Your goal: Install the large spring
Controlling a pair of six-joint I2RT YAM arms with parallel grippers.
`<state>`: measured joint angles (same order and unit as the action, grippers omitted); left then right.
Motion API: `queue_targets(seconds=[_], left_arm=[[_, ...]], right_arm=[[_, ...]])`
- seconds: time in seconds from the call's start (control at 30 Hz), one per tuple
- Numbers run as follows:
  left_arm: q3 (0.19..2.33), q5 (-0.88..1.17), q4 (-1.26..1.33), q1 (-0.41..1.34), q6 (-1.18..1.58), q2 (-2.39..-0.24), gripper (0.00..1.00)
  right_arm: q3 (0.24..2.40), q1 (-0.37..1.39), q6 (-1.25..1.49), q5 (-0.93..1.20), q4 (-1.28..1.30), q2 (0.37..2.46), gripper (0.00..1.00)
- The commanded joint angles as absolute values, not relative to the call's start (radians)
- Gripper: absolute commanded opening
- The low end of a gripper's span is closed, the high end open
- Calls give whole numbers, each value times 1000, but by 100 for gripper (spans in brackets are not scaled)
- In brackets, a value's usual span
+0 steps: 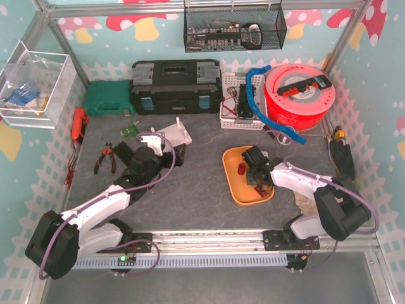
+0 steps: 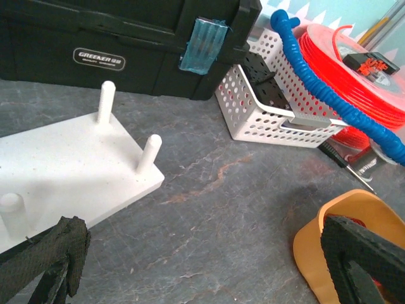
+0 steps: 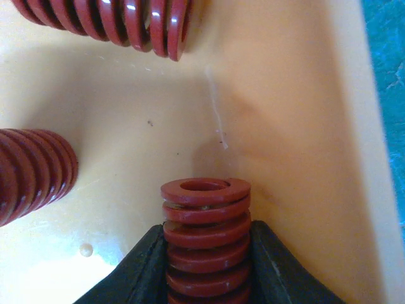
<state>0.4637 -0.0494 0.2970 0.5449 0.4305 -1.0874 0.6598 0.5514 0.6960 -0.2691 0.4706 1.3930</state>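
Observation:
My right gripper [image 3: 207, 266] is shut on a red coil spring [image 3: 205, 237] inside the orange tray [image 3: 285, 114]; both black fingers press its sides. Two more red springs lie in the tray, one at the top [image 3: 120, 22] and one at the left [image 3: 31, 171]. In the top view the right gripper [image 1: 256, 172] is over the orange tray [image 1: 237, 190]. My left gripper [image 2: 202, 266] is open and empty above the table, next to the white peg board [image 2: 69, 164] with its upright pegs [image 2: 150, 152]. The board also shows in the top view [image 1: 174, 134].
A black toolbox [image 1: 174, 85], a green case [image 1: 107, 96], a white perforated basket [image 1: 240, 104], a blue corrugated hose [image 1: 249, 86] and a red filament spool [image 1: 300, 95] stand along the back. Pliers [image 1: 104, 158] and an orange tool [image 1: 79, 123] lie at the left.

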Motion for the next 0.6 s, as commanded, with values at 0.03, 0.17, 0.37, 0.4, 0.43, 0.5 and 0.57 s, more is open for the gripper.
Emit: queue_targets(seconds=[0.03, 0.17, 0.37, 0.4, 0.43, 0.5, 0.57], left_arm=[[438, -92, 300, 549, 431, -1053, 99], [429, -91, 298, 549, 449, -1024, 99], [424, -36, 293, 549, 521, -982, 99], [424, -3, 295, 551, 532, -975, 99], [428, 37, 297, 551, 536, -971, 99], [437, 111, 286, 550, 554, -967, 99], [448, 183, 271, 551, 573, -967, 98]], right_arm=[[667, 548, 654, -322, 462, 1292, 23], [689, 550, 593, -318, 439, 1195, 20], [669, 569, 462, -230, 288, 1038, 18], [658, 577, 441, -219, 240, 1014, 17], [644, 585, 422, -207, 198, 991, 16], [614, 599, 380, -162, 103, 953, 14], [587, 614, 350, -101, 9, 932, 13]])
